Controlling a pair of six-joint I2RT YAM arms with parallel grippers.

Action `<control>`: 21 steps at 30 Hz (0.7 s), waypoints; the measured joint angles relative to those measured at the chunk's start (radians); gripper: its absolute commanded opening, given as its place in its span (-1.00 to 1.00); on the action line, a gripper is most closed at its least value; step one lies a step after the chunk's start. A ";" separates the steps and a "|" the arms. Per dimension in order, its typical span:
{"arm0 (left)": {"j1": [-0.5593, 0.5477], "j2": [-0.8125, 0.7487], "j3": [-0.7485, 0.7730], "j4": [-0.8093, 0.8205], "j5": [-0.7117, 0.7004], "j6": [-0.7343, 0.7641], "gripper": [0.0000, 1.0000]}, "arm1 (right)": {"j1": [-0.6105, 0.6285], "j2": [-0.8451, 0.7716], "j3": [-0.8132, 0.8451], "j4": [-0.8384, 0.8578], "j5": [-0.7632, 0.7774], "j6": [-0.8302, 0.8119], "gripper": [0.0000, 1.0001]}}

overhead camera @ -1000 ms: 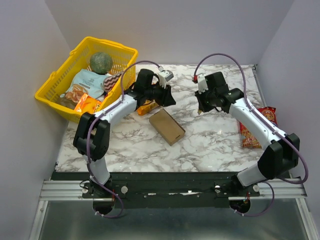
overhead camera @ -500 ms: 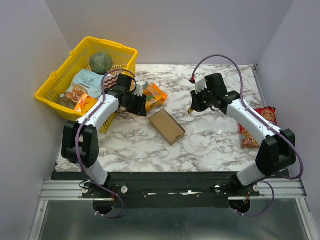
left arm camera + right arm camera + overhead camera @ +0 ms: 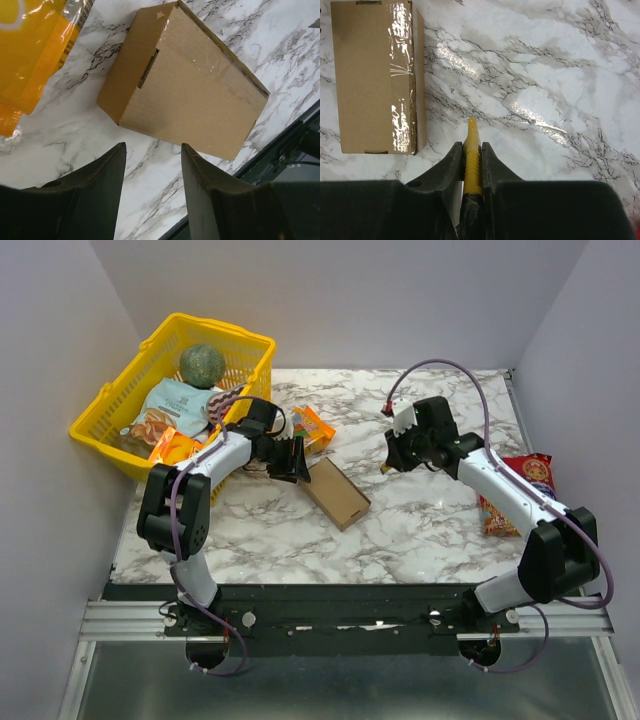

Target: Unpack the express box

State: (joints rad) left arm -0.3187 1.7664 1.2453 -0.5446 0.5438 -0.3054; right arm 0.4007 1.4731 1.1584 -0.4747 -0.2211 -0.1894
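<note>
The marble tabletop (image 3: 420,530) carries everything, with a yellow basket (image 3: 115,455) of groceries overhanging its far-left corner. The express box (image 3: 335,492) lies flat and skewed near the middle, closed, with shiny tape along its top. It sits well away from every edge, so I would say it can be turned or slid without falling off.

A red snack bag (image 3: 537,470) lies along the right edge, partly under the right arm. An orange snack packet (image 3: 312,428) sits near the box's far end and crowds that side. To the box's right there is open, bare marble.

The left pincer (image 3: 152,150) is about half open with nothing in it, poised over the marble just beside the box's end. It looks placed to pin the box steady. The right pincer (image 3: 470,146) is clenched on a slim yellow tool (image 3: 471,132) with its tip aimed down, apart from the box. I would guess the tool is meant for slitting the tape.
</note>
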 measured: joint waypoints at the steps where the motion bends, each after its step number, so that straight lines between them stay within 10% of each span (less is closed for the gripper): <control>1: -0.004 0.014 0.000 0.005 0.000 -0.012 0.12 | 0.000 -0.006 -0.013 0.005 0.000 -0.002 -0.99; 21: -0.061 0.070 -0.050 0.082 0.064 -0.053 -0.71 | 0.000 -0.144 -0.171 0.038 0.003 -0.006 -0.99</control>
State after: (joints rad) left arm -0.3798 1.8366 1.1957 -0.4622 0.6075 -0.3584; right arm 0.4007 1.3293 0.9878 -0.4370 -0.2180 -0.1959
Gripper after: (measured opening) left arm 0.254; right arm 0.243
